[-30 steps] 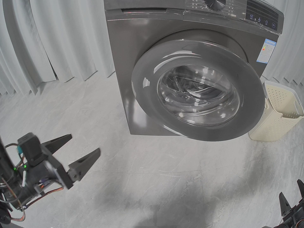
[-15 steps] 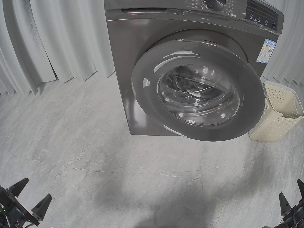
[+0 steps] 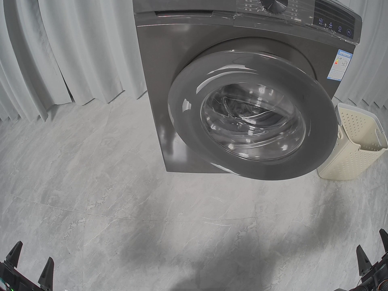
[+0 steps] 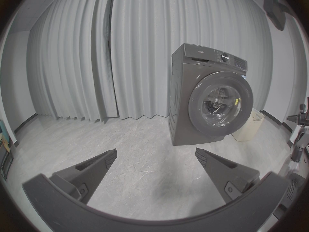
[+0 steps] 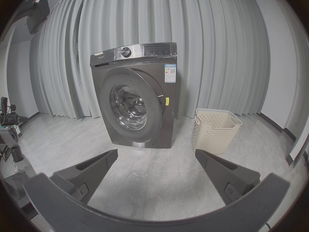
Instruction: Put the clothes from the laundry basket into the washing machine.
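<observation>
Washing machine point(image 3: 182, 61) is faced by both claws from well back on the floor: the left gripper point(image 4: 155, 151) is held released, fingers spread wide, and the right gripper point(image 5: 156, 151) is splayed the same way. The machine's round door point(image 3: 252, 114) is seen slightly ajar (something dark, maybe clothes, is glimpsed behind its glass). The laundry basket point(image 5: 216, 131) is parked just beside the machine, on its right.

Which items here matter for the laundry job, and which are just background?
Job: grey front-loading washing machine; cream perforated plastic laundry basket beside it; left gripper and right gripper, both open.
Background: white pleated curtains; grey marbled tile floor.
</observation>
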{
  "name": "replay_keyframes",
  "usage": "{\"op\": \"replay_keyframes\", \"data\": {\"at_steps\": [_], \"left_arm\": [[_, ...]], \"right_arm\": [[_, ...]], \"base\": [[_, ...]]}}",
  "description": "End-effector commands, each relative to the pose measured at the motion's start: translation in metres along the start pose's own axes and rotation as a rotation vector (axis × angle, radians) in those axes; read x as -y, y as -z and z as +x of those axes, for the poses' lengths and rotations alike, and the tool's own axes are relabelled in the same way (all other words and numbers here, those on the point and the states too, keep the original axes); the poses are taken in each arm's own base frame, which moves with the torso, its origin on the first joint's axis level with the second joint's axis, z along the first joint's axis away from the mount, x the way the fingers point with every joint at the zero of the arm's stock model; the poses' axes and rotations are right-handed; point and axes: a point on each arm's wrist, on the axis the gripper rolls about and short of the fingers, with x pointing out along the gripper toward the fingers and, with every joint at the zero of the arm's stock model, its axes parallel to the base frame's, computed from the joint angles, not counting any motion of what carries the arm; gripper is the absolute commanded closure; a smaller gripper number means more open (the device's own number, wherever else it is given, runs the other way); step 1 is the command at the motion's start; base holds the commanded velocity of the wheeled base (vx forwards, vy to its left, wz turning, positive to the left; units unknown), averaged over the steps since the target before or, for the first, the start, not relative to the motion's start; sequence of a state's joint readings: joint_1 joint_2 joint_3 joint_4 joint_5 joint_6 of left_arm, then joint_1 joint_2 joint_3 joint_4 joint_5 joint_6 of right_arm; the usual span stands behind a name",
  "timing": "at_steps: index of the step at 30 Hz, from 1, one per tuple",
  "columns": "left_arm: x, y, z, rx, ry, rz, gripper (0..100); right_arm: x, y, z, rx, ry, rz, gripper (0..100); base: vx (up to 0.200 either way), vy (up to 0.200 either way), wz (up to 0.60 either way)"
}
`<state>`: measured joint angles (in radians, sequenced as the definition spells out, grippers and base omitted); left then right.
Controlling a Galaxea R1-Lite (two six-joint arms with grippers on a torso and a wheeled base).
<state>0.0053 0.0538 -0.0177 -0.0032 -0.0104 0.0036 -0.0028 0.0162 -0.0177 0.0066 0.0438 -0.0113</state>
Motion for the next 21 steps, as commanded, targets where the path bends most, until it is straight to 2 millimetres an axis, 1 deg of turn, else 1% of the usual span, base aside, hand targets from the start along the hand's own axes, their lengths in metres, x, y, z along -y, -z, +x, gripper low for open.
{"op": "replay_keyframes", "data": {"at_steps": [1, 5, 21], "left_arm": [[0.0002, 0.0066, -0.0026, 0.028, 0.019, -0.001, 0], [0.0001, 0.0064, -0.0026, 0.03, 0.013, 0.003, 0], [0.0, 0.0066, -0.0026, 0.028, 0.007, 0.001, 0]], "right_arm": [[0.0, 0.0048, 0.0003, -0.006, -0.003, -0.001, 0], [0.0, 0.0048, 0.0003, -0.006, -0.002, -0.004, 0], [0.0, 0.0049, 0.0002, -0.004, 0.001, 0.001, 0]], "base": [[0.0, 0.0, 0.0], [0.0, 0.0, 0.0], [0.0, -0.2, 0.0]]}}
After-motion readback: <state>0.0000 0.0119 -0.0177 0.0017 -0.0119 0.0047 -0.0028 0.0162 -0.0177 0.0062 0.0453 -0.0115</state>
